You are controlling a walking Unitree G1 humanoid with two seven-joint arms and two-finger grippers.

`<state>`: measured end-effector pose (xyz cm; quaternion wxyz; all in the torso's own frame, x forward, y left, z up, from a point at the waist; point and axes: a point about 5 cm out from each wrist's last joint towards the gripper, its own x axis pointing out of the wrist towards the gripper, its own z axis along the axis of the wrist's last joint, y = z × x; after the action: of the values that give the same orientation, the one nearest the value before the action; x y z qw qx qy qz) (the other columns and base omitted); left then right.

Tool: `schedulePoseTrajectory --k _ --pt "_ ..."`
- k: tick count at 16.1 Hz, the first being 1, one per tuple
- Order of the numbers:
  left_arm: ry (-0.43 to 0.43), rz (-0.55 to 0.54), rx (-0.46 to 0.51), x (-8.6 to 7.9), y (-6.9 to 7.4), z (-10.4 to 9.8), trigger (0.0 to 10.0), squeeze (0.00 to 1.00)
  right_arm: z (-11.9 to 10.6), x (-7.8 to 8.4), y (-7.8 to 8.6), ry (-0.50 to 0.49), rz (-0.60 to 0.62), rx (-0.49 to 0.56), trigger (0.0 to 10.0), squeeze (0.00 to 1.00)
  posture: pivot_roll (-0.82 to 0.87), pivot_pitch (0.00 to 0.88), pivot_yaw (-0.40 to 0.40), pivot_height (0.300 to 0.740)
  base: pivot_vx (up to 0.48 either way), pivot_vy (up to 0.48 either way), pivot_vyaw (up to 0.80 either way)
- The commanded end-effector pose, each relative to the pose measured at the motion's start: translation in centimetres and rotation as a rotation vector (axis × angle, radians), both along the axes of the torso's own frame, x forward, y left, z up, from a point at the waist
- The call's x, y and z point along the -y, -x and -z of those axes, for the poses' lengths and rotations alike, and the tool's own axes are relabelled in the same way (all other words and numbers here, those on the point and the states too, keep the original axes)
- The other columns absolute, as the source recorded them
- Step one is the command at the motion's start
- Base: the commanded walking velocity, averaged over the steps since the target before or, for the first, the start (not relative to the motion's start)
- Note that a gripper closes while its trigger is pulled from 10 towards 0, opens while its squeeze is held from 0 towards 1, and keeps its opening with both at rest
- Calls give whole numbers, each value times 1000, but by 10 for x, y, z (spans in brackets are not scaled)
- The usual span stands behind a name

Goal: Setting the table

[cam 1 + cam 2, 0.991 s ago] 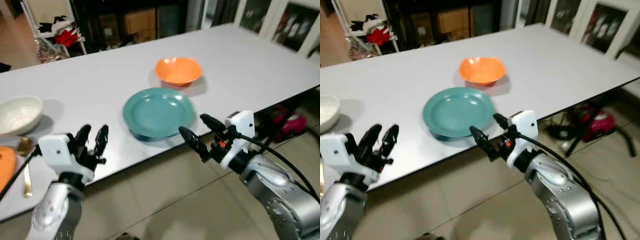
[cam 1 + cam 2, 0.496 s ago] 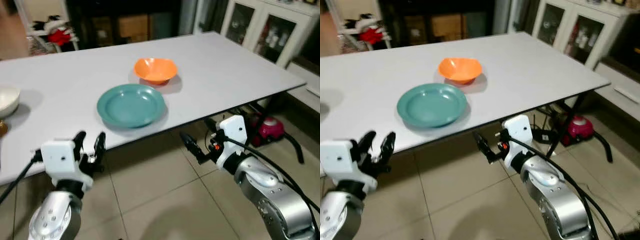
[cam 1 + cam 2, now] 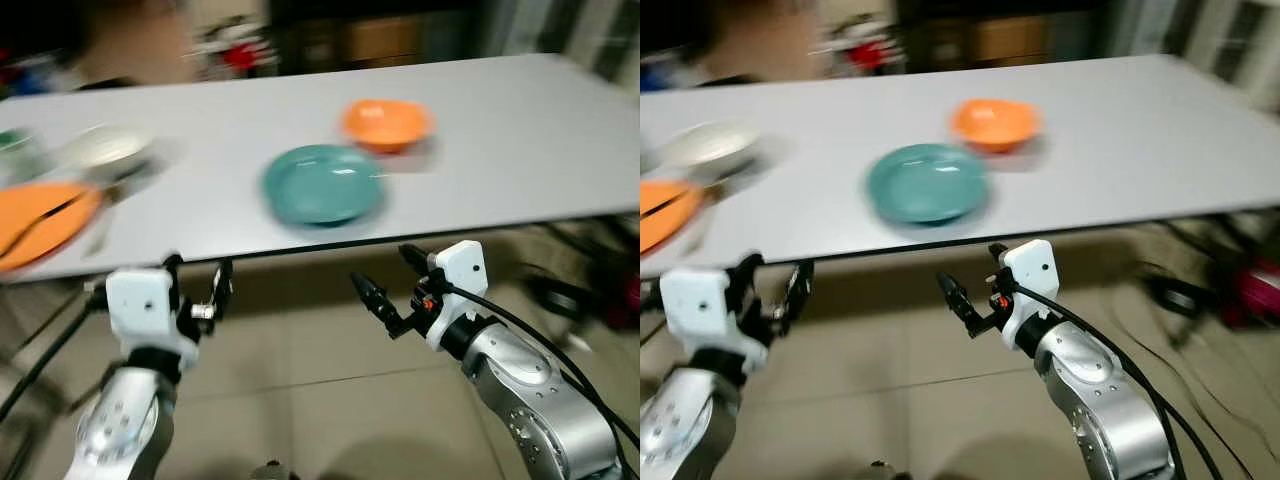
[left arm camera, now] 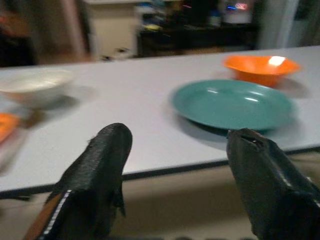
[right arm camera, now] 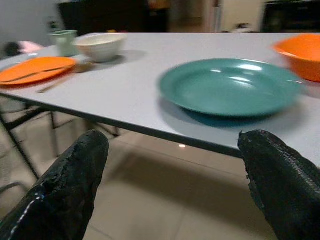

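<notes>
Both hands hang empty in front of the worktop edge, higher than its top, as I look through the head camera — the left hand with its fingers a little apart, the right hand spread wider, neither touching anything. On the pale grey worktop a teal plate sits near the front edge, with an orange bowl just behind it. Off to my left lie a white bowl and an orange plate with a utensil across it. The picture is smeared with motion blur, so fine detail is lost.

Through the left wrist camera I see the two black textured fingers apart, framing the teal plate — shallow, round, glossy, with a raised rim. The orange bowl behind it looks like smooth plastic or melamine, though I cannot say which.

From the right wrist camera the fingers stand wide open, with the teal plate straight ahead beyond the worktop edge. Farther along sit the orange plate, the white bowl and a small green cup.

I judge this to be an approach step, with nothing picked up yet. Next I would need to move one hand forward over the worktop and bring it to a plate rim. The thin, slick rim calls for a firm pinch.
</notes>
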<state>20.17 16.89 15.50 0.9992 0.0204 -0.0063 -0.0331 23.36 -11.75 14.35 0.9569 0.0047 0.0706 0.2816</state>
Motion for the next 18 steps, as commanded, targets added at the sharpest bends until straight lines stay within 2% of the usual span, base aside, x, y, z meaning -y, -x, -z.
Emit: schedulePoseTrajectory --k 1,2,4,9,10,11,12,13,14,16,17,18 --pt "-53 2 -6 -2 -6 3 10000 1000 1 2 0 -4 25 11 10000 1000 -29 9 81 740 0 0 800" --pt "-53 -5 3 -4 -11 1 10000 1000 2 4 0 -1 55 21 10000 1000 -35 12 93 740 0 0 800" --pt "-45 -10 1 -7 -10 0 10000 1000 2 8 0 -10 96 32 10000 1000 -41 14 102 740 0 0 800" --pt "-35 -38 -22 -7 1 5 10000 984 6 4 6 13 6 17 10000 1000 -36 10 92 740 0 0 800" --pt "-34 -45 -26 -7 3 6 10000 867 5 3 4 12 -5 22 10000 1000 -34 8 87 740 0 0 800" --pt "-32 -53 -31 -8 6 7 10000 835 5 2 2 8 -15 23 10000 1000 -29 3 77 740 0 0 800" --pt "-33 -59 -32 -8 9 7 10000 761 4 2 1 7 -16 25 10000 1000 -29 3 77 740 0 0 800" --pt "-41 -65 -37 -9 10 8 10000 651 4 2 1 9 -16 26 10000 1000 -26 2 69 740 0 0 800" --pt "-57 -69 -43 -10 12 9 10000 443 5 2 0 12 -10 26 10000 1000 -26 1 69 740 0 0 800" --pt "-67 -74 -52 -11 13 11 10000 169 6 3 0 14 0 29 10000 1000 -30 2 71 740 0 0 800" --pt "-65 -73 -54 -11 13 11 10000 110 5 4 1 15 3 31 10000 1000 -32 2 73 740 0 0 800" --pt "-66 -70 -57 -10 14 11 10000 0 6 5 1 17 7 32 10000 1000 -36 2 74 740 0 0 800"
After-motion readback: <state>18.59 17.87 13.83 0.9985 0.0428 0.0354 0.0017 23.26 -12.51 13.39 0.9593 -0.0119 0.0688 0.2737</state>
